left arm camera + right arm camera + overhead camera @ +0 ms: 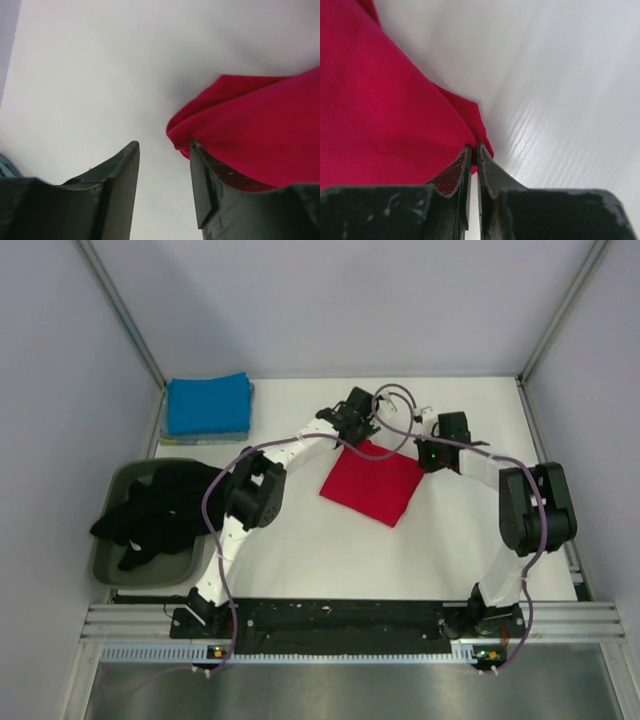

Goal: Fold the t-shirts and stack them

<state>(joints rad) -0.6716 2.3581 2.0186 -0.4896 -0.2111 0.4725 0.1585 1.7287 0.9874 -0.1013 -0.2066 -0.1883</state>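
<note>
Bases of 2 arms point(245, 495) are sitting at near edge of table point(300, 560). L of them, 1 tub point(108, 565) is holding black t-shirts point(160, 508), count unclear. Mid-table, 1 red t-shirt point(372, 483) is lying folded, w/ cables point(395, 415) crossing its far edge. We're holding left gripper point(163, 147) part open and empty beside its far L corner. Right gripper point(474, 147) is sitting closed at the R corner, pinch unclear. Far L: 1 blue folded pile point(207, 403).
</note>
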